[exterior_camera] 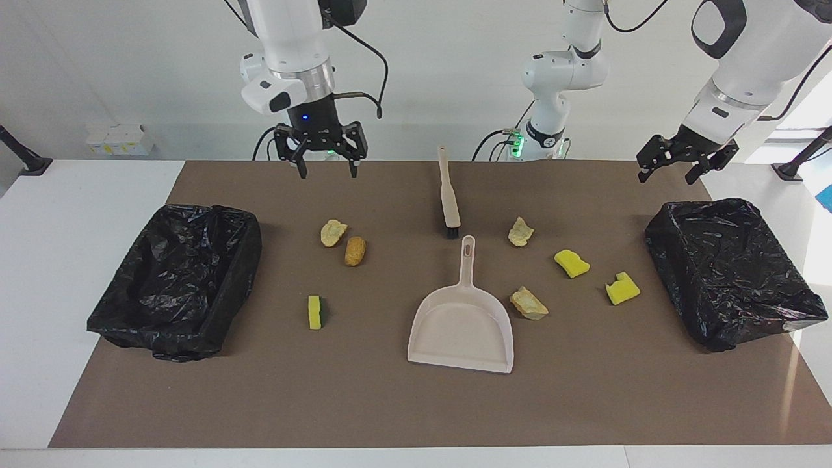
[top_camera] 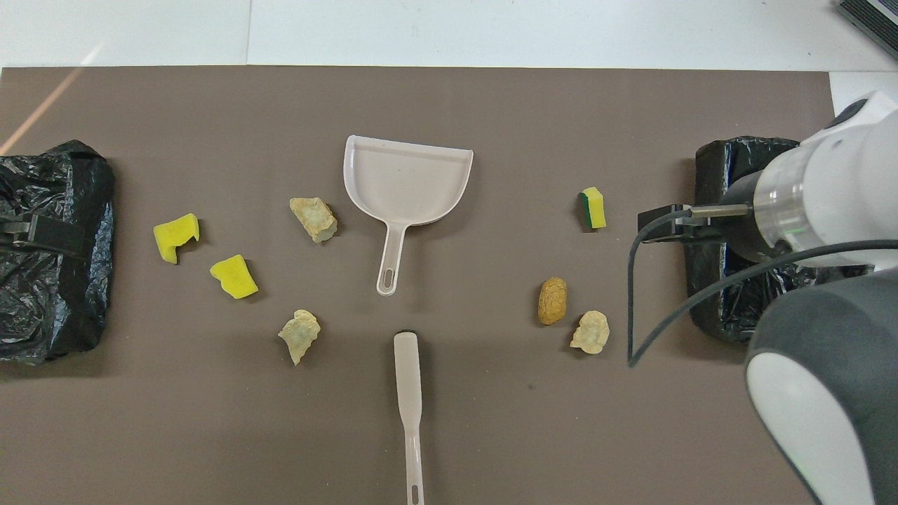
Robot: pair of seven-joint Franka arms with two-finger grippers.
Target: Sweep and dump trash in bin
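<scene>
Fingers: right gripper and left gripper spread, empty, raised high above the tabletop. Trash: yellow sponge chunks, tan lumps scattered mid-tabletop. Advice: grasp beige long-handled brush squarely.

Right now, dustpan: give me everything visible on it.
The dustpan looks like pale beige plastic: a shallow flat tray with raised side walls and a slim handle ending in a hanging slot. It lies flat and empty on the brown mat mid-table, handle toward the robots, open lip away from them. The brush lies just past the handle tip, apart from it. A tan lump sits close beside one wall; contact can't be told. No gripper touches it.
</scene>
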